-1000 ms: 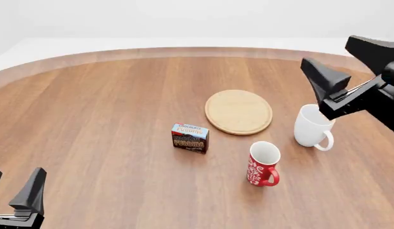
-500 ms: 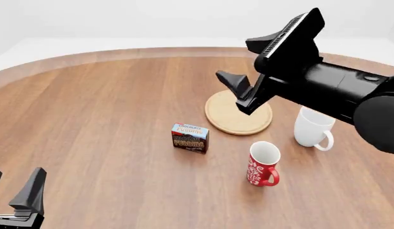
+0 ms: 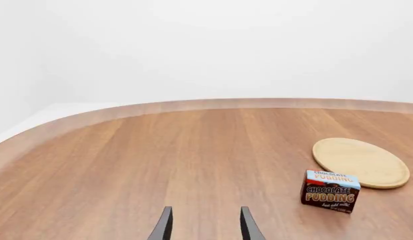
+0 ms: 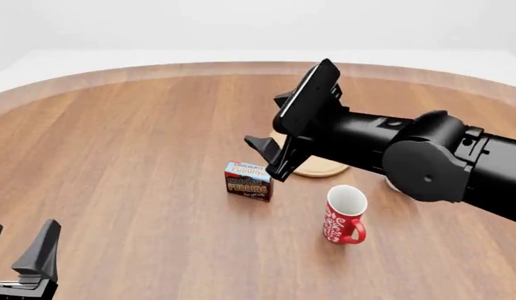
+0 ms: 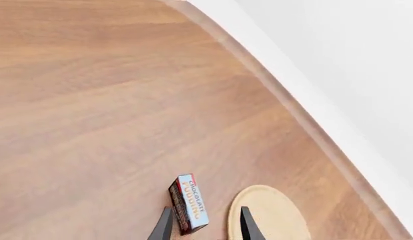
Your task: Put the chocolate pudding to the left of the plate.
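The chocolate pudding (image 4: 248, 180) is a small dark brown box with a light blue top. It stands upright on the table, just left of and nearer than the plate (image 4: 322, 167). The plate is a light-tan wooden disc, mostly hidden by my right arm. My right gripper (image 4: 279, 134) is open and empty and hovers above the pudding and the plate's left edge. The right wrist view shows the pudding (image 5: 189, 204) and the plate (image 5: 268, 215) by the gripper (image 5: 203, 225). My left gripper (image 4: 16, 250) is open and empty at the near left. Its wrist view shows the gripper (image 3: 205, 225), the pudding (image 3: 330, 191) and the plate (image 3: 360, 162).
A red patterned mug (image 4: 345, 214) stands in front of the plate, to the right of the pudding. My right arm (image 4: 425, 156) stretches across the right half of the table and covers the white mug. Bare wooden table (image 4: 125, 144) lies to the left of the pudding.
My right arm has swung from the far right, over the plate, to above the pudding. It now hides the white mug and most of the plate. The left arm has not moved.
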You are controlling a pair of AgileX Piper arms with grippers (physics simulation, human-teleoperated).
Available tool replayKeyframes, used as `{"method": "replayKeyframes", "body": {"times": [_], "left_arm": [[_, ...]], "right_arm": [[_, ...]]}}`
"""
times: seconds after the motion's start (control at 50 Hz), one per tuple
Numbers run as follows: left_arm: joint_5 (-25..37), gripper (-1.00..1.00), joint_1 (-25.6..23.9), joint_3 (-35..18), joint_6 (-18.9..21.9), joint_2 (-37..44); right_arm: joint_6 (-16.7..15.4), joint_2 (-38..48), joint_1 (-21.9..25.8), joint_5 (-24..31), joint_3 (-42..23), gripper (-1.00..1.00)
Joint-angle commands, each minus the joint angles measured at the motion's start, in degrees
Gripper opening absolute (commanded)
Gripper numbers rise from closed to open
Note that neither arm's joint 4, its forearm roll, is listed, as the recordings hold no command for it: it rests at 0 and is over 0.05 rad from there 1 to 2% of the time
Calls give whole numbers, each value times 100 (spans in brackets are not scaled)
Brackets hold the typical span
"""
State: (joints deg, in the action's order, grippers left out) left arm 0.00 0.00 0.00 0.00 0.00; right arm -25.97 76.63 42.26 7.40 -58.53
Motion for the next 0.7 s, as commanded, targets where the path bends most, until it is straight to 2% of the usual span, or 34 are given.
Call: {"method": "replayKeyframes", "body": {"times": [0.02, 0.34, 0.7], "left_arm": [[0, 100, 0, 0, 0, 0], [0, 100, 0, 0, 0, 0], [0, 100, 0, 0, 0, 0]], "right_arm": [[98, 358, 77, -155, 81, 100], [283, 616, -88, -629, 507, 100], [342, 888, -430, -869, 521, 100]]}}
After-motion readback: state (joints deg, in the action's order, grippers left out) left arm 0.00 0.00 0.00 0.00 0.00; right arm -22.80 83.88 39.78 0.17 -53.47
